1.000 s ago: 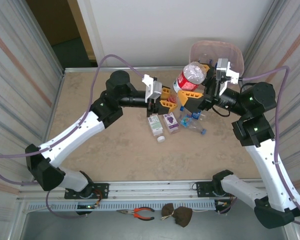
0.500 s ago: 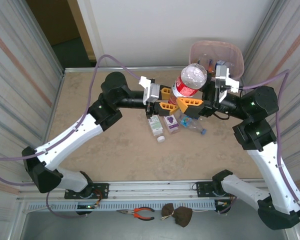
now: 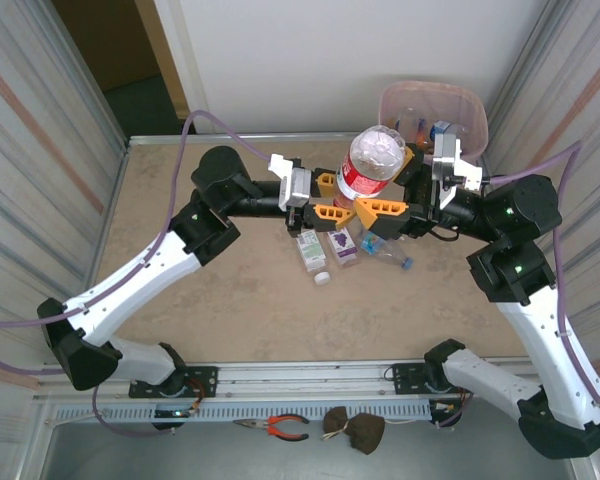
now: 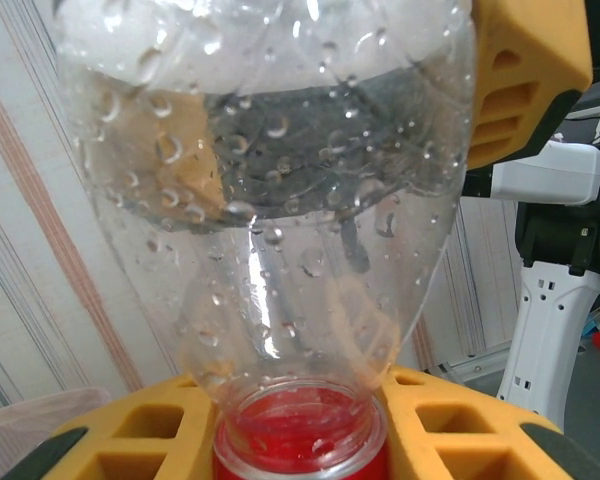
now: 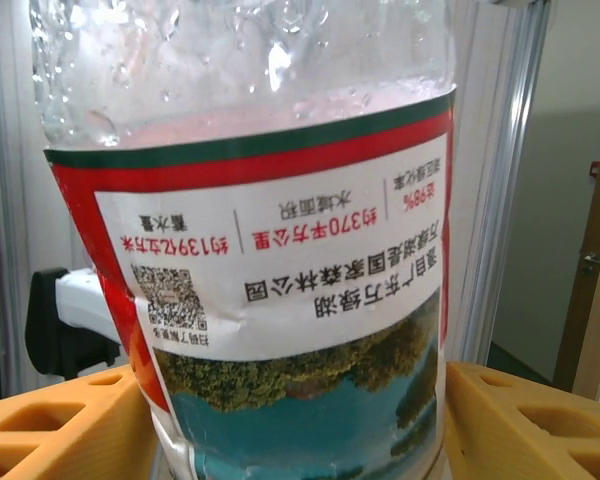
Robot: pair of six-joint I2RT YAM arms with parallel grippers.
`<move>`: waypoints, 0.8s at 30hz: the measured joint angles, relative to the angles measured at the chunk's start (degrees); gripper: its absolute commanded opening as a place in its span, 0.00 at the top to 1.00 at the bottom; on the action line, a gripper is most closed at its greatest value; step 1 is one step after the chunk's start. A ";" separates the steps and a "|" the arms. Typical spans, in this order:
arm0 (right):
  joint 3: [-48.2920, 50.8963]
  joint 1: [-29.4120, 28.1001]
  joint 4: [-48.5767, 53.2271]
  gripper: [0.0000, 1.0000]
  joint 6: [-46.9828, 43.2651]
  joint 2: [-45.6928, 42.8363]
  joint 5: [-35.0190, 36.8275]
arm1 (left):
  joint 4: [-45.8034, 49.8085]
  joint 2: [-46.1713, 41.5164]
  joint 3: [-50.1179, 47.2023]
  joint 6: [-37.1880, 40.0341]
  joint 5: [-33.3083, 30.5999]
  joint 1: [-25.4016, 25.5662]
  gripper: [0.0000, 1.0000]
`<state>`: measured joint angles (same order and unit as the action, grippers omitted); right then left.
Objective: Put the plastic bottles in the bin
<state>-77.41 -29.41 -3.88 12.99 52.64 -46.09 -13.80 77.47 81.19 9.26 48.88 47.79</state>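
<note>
Because the small bottles [image 3: 342, 245] lie on the counter [image 3: 230, 290] at 6 o'clock from the big bottle [image 3: 372, 165], a drop would likely scatter them. The left hand [image 3: 330, 198] is clamped on the big bottle's red-capped neck. The right hand [image 3: 395, 185] straddles its labelled body, though I cannot tell whether it grips. If the left lets go too soon, the smooth plastic could slip; if both pull, it may buckle. The label [image 5: 280, 260] shows upside-down Chinese print, a QR code and "370". The bin [image 3: 460, 105] stands beyond, at 1 o'clock.
</note>
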 measured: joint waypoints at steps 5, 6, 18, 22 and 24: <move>-0.55 -0.66 0.02 0.29 -0.04 0.42 0.02 | 0.02 0.02 0.00 0.15 0.00 0.24 0.65; -0.61 -0.74 0.02 0.30 -0.07 0.44 0.02 | 0.04 0.07 0.00 0.20 0.02 0.26 0.65; -0.72 -1.14 0.39 0.41 -0.66 0.57 1.05 | 0.09 0.26 0.02 0.79 -0.07 0.35 0.60; -0.72 -1.40 0.46 0.43 -1.09 0.57 1.11 | 0.33 0.26 0.00 1.03 -0.72 0.46 0.47; -0.81 -1.40 0.46 0.43 -1.36 0.57 1.27 | 0.28 0.24 0.00 1.05 -1.11 0.46 0.41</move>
<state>-78.22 -30.81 -3.42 11.64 53.21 -44.82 -13.52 77.71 81.19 10.31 47.77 48.25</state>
